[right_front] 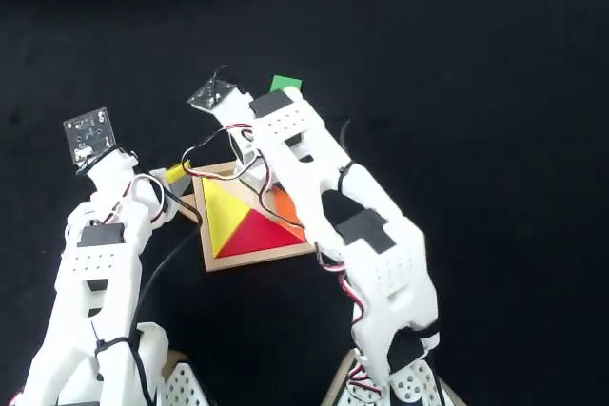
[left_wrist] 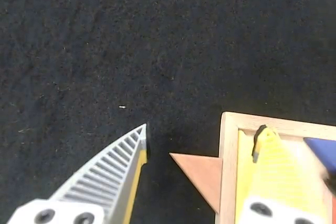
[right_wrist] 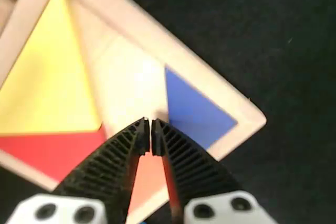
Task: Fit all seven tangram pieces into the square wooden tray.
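Observation:
The square wooden tray [right_front: 257, 259] lies mid-table and holds a yellow triangle [right_front: 224, 216], a red triangle [right_front: 262, 233] and an orange piece [right_front: 285, 204]. The right wrist view adds a blue triangle [right_wrist: 194, 111] in a tray corner, beside bare tray floor. My right gripper [right_wrist: 147, 128] hangs shut just above that floor, between blue triangle and orange piece [right_wrist: 147, 177], with nothing in it. My left gripper [left_wrist: 203, 132] is open and straddles the tray's wall [left_wrist: 228, 166]. A tan triangle [left_wrist: 202, 171] lies on the cloth against that wall, between the fingers.
A green piece [right_front: 285, 84] lies on the black cloth beyond the tray, partly behind the right arm [right_front: 314, 168]. The left arm [right_front: 105, 254] stands at the tray's left corner. The table's far edge runs along the top.

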